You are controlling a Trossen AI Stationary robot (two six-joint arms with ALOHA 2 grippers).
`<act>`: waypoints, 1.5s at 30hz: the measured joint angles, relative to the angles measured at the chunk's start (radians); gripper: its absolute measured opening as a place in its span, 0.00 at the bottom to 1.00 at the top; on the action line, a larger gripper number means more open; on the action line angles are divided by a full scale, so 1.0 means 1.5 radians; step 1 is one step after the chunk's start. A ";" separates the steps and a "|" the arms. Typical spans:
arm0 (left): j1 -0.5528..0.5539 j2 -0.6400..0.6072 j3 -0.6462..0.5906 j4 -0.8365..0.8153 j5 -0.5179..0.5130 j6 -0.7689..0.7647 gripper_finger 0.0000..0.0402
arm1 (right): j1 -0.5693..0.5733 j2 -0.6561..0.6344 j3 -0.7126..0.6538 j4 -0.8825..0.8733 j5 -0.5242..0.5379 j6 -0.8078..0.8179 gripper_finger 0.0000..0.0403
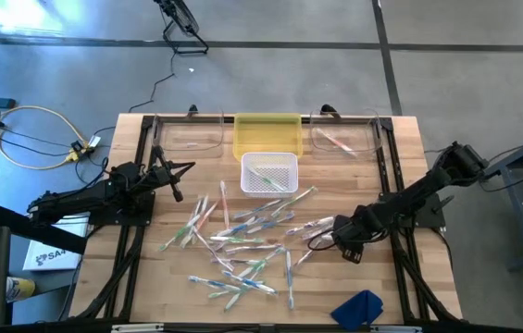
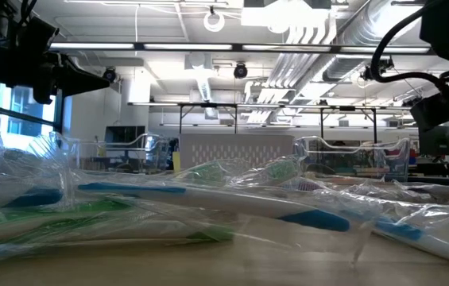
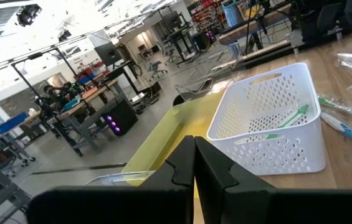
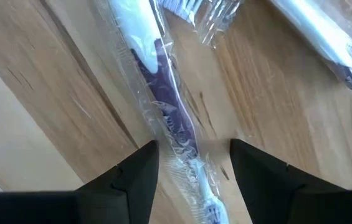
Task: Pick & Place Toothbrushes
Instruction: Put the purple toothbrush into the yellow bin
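With its jaws spread either side of a wrapped purple-handled toothbrush (image 4: 174, 124) lying flat on the tabletop (image 1: 409, 185), the right gripper (image 4: 193, 163) should descend squarely and pinch mid-handle, while the left gripper (image 3: 194, 163), jaws clenched empty, waits near the white basket (image 3: 274, 118)

text: partial "SA" readable | on: white sheet (image 1: 46, 254) beside left arm base | rest of lettering: illegible | elsewhere: none

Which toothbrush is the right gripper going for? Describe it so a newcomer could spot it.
Start at the wooden table and go to the right edge of the toothbrush pile, where the right gripper sits low and open. The wrapped toothbrush lies lengthwise between its fingers. Its purple-and-white handle in clear crinkled film sets it apart from the green and blue ones nearby.
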 joint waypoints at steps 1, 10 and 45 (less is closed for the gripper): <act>0.000 0.000 0.000 0.000 0.000 0.000 0.00 | 0.000 0.000 -0.001 0.000 0.002 -0.001 0.47; 0.000 0.000 0.000 0.000 -0.001 0.000 0.00 | 0.000 0.001 -0.002 0.005 0.027 -0.003 0.36; 0.000 0.000 0.001 -0.002 0.010 0.000 0.00 | -0.001 -0.117 0.036 0.017 -0.024 0.015 0.02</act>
